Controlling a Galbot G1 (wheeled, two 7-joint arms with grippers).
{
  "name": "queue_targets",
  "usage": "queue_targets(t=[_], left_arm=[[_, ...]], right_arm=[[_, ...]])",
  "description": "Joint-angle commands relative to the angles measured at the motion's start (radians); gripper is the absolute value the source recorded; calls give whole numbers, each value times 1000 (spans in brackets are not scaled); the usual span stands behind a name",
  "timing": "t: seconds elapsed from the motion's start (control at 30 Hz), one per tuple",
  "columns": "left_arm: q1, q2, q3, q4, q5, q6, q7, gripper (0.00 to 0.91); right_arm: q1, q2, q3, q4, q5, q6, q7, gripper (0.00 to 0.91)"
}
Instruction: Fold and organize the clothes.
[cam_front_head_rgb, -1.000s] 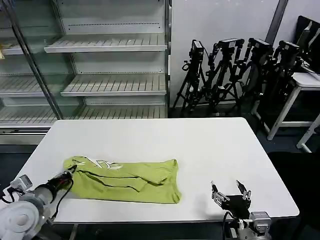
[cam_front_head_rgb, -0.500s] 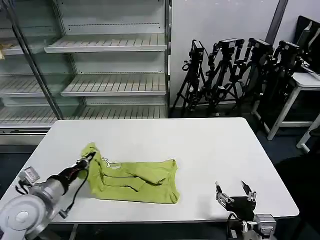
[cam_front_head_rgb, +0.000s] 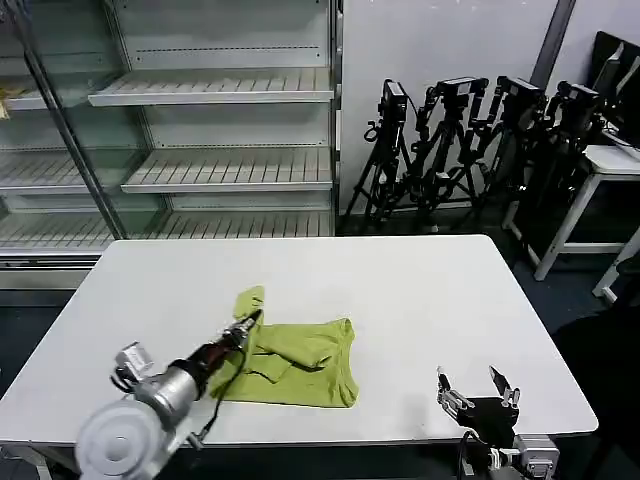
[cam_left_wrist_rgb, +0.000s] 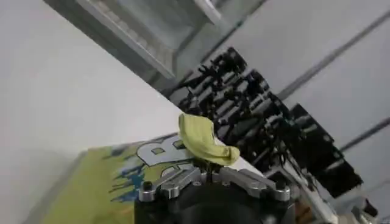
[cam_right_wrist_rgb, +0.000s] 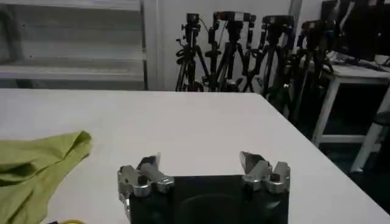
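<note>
In the head view, a lime yellow-green T-shirt (cam_front_head_rgb: 295, 358) lies on the near half of a white table (cam_front_head_rgb: 400, 290), left of the table's middle and close to its front edge. Most of the garment is flat and creased. The left gripper (cam_front_head_rgb: 246, 322) reaches in from the near left on its arm and pinches a flap of the shirt's left end between closed fingers, lifting it above the rest of the cloth so that the flap stands up over the fingertips. The right gripper (cam_front_head_rgb: 478, 386) sits at the table's front edge on the right, well apart from the shirt, with its two fingers spread and nothing between them. Behind the table stand a glass-fronted cabinet with bare shelves (cam_front_head_rgb: 210, 130) and a cluster of black camera tripods (cam_front_head_rgb: 470, 140).

In the left wrist view, the left gripper (cam_left_wrist_rgb: 210, 173) has its fingers drawn together on a small fold of yellow-green cloth, which curls up above them. Below lies more of the T-shirt (cam_left_wrist_rgb: 97, 189), showing part of its white printed graphic (cam_left_wrist_rgb: 157, 151), on the white table (cam_left_wrist_rgb: 55, 103). The tripods (cam_left_wrist_rgb: 256, 109) stand beyond.

In the right wrist view, the right gripper (cam_right_wrist_rgb: 203, 165) hovers over the bare white table (cam_right_wrist_rgb: 183, 122) with its fingers wide apart and empty. The T-shirt (cam_right_wrist_rgb: 36, 161) lies rumpled off to one side, clear of the fingers. The tripods (cam_right_wrist_rgb: 244, 49) stand past the table's far edge.
</note>
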Motion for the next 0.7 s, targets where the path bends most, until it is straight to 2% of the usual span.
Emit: queue_targets(t=[0.03, 0.13, 0.2, 0.23, 0.27, 0.3, 0.5, 0.7], left_arm=[[-61, -77, 257, 63, 305, -25, 37, 50], [-69, -95, 265, 84, 334, -19, 40, 50], [-65, -94, 267, 78, 377, -18, 42, 91], [-62, -90, 263, 70, 381, -17, 45, 464], [-59, -86, 259, 60, 378, -13, 44, 464], [-57, -85, 253, 49, 378, -13, 45, 907], [-61, -81, 228, 33, 349, -7, 39, 907], [-48, -59, 172, -79, 325, 4, 33, 907]], right_arm=[[-2, -1, -10, -12, -14, 11, 2, 907], [1, -2, -19, -13, -16, 12, 4, 907], [2, -4, -21, -10, -16, 12, 4, 907], [3, -4, -21, -9, -16, 12, 4, 907], [4, -4, -21, -10, -16, 12, 4, 907], [5, -4, -22, -12, -17, 12, 5, 907], [10, -7, -39, -18, -23, 16, 5, 907], [25, -10, -51, -37, -23, 20, 5, 907]])
